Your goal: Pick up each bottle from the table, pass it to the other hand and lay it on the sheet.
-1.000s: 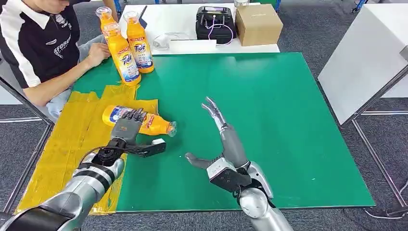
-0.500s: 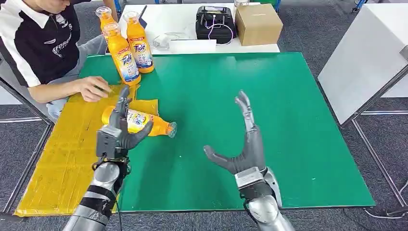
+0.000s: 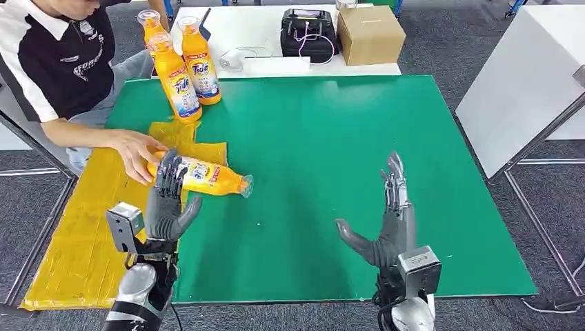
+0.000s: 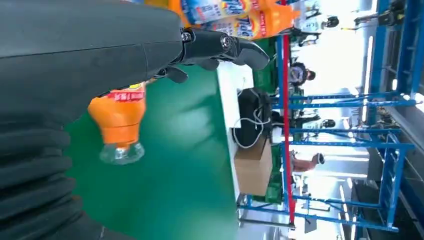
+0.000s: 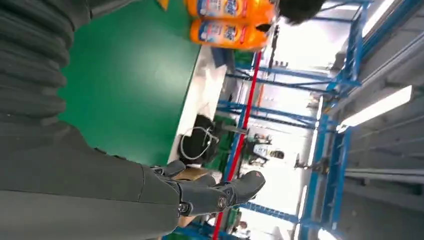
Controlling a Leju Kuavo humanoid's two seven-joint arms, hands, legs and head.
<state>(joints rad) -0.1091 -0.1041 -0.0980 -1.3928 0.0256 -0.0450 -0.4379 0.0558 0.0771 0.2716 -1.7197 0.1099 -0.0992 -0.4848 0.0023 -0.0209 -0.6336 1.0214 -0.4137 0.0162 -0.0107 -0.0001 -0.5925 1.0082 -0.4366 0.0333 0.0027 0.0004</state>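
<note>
A broad table covered with a flat green mat (image 3: 359, 172) stands on a floor of dark grey carpet (image 3: 469, 41), and beyond its far edge is a white rectangular tabletop (image 3: 269, 27) carrying a black case with coiled cables (image 3: 308, 31) and a plain brown cardboard box (image 3: 370, 34). A slanted white panel on a metal frame (image 3: 524, 89) stands beside the table. The wrist views show blue metal racking (image 4: 350, 100) under bright ceiling strip lights (image 5: 380, 107).
</note>
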